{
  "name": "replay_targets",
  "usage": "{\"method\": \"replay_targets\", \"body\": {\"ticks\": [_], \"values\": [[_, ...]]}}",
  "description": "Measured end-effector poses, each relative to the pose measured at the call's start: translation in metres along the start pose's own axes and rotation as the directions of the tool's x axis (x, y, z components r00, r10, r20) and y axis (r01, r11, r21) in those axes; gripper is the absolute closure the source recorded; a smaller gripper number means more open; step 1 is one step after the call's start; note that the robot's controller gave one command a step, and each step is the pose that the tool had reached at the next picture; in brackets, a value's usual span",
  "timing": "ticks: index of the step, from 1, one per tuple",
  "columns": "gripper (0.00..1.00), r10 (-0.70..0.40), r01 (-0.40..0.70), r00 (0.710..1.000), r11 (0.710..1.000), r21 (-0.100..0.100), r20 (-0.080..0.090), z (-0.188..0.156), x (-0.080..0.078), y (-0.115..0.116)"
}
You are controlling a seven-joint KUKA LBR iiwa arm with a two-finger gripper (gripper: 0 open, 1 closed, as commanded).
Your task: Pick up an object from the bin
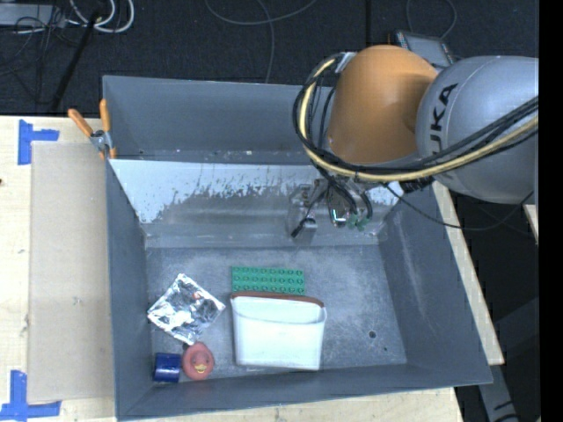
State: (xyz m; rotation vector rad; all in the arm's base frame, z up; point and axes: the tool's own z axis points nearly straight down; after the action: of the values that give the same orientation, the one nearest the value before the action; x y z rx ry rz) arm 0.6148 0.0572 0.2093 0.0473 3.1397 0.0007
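The gripper [304,225] is hanging by the bin's [193,121] far wall. Nearer the camera, a studded plate [267,279] is lying against a tub [277,332]. Left of them, a foil wrapper [185,309] is sitting behind a round toy [199,360] and a cap [166,367].

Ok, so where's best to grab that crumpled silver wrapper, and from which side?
Probably straight from above, pinching a raised crease near the middle of the crumpled silver wrapper. It lies low and thin-edged, with folds standing up.

Black floor [176,47] strewn with loose cables [113,9].
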Motion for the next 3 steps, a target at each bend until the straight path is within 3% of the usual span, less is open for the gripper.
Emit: {"method": "replay_targets", "body": {"ticks": [1, 2, 3], "values": [[0.0, -0.164, 0.164, 0.986, 0.987, -0.001, -0.009, 0.073, 0.063, 0.019], [0.0, -0.182, 0.182, 0.983, 0.983, 0.0, 0.009, 0.137, 0.041, 0.018], [1.0, -0.18, 0.18, 0.984, 0.984, -0.002, -0.002, 0.133, 0.043, 0.018]]}}
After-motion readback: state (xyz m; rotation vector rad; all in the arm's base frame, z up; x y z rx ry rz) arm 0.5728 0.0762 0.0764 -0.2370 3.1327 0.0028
